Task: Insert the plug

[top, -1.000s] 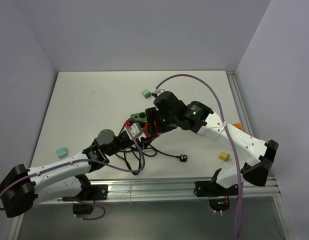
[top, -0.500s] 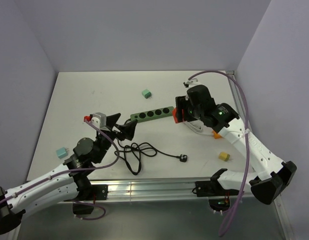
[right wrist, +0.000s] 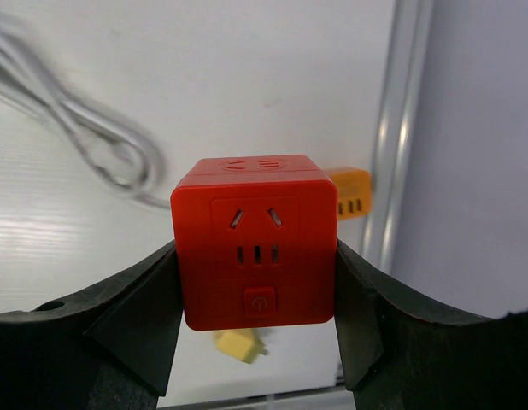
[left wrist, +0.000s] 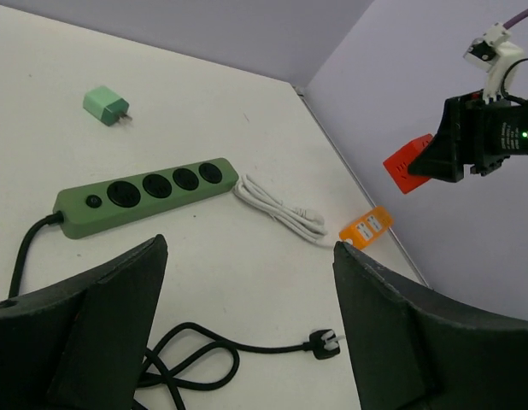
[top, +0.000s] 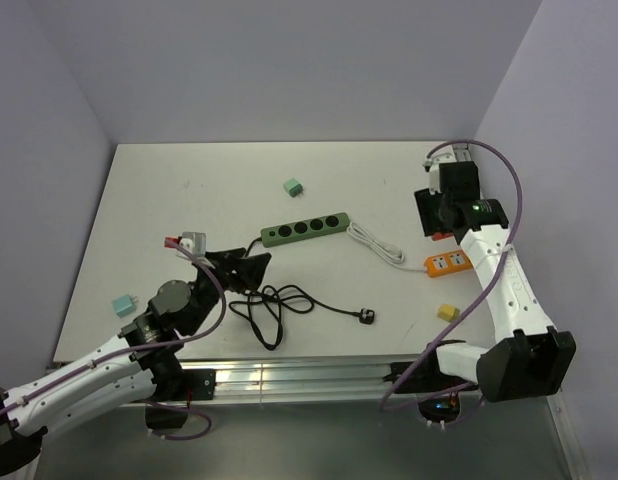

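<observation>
1. Nearest, the left gripper (top: 251,270) is seen raised on the near-left side of the green strip (top: 305,228), its fingers spread wide with nothing between them.
2. The plug (top: 366,317) is found lying free on the table (top: 189,190), nearer than the green strip's right end and apart from both grippers.
3. Its black cord (top: 274,305) is coiled nearer than the green strip's left end and is joined to that end.
4. A yellow adapter (top: 448,312) is placed well right of the green strip and nearer; a teal adapter (top: 122,304) is placed well left of it and nearer.
5. The green strip is laid slantwise, with four round sockets turned upward.
6. A white cable (top: 374,243) is laid from just beside the green strip's right end toward an orange socket (top: 447,262) farther right.
7. The right gripper (right wrist: 257,256) is held above the table, well right of the green strip, and is clamped on a red cube (right wrist: 255,213).
8. A green adapter (top: 292,187) is seen beyond the green strip.
</observation>
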`<state>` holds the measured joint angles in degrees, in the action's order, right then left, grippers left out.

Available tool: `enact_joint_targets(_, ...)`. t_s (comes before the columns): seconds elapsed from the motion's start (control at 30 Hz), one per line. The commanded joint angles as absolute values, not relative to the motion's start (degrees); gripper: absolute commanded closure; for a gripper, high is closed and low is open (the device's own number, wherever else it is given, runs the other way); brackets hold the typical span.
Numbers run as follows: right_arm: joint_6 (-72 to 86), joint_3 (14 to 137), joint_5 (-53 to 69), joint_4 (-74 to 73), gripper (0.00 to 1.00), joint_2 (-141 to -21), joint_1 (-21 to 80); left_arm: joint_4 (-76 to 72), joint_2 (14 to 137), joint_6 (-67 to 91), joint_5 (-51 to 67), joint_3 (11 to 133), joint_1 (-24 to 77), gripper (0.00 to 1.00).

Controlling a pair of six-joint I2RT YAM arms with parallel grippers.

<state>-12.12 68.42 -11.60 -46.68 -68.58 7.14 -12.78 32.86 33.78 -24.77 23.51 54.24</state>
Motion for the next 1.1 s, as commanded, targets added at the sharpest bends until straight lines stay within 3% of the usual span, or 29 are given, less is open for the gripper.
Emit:
enact_joint_targets(0.0, -23.1, 66.4, -10.2, -45.4, 1.00, -67.8, 0.5, -16.3, 31.8, 34.5, -20.7, 20.6, 54.2, 0.17)
enact_joint_targets(0.17, -28.2, 61.5, -4.6, -44.7, 1.00, -67.9, -6.7, -21.1, 35.1, 35.6, -17.3, 16.9, 54.2, 0.21)
enact_joint_targets(0.33, -30.7, 58.0, 8.4, -43.8, 1.00, -67.9, -11.8, -25.0, 39.6, 35.3, -12.5, 15.6, 54.2, 0.22)
enact_joint_targets(0.5, -30.3, 57.2, 12.6, -42.3, 1.00, -69.3, -17.0, -22.7, 39.0, 36.6, -14.4, 15.9, 55.1, 0.28)
enact_joint_targets(1.07, -33.6, 49.8, 17.5, -32.5, 1.00, -70.7, -25.6, -19.8, 27.6, 35.1, -16.7, 12.2, 55.5, 0.27)
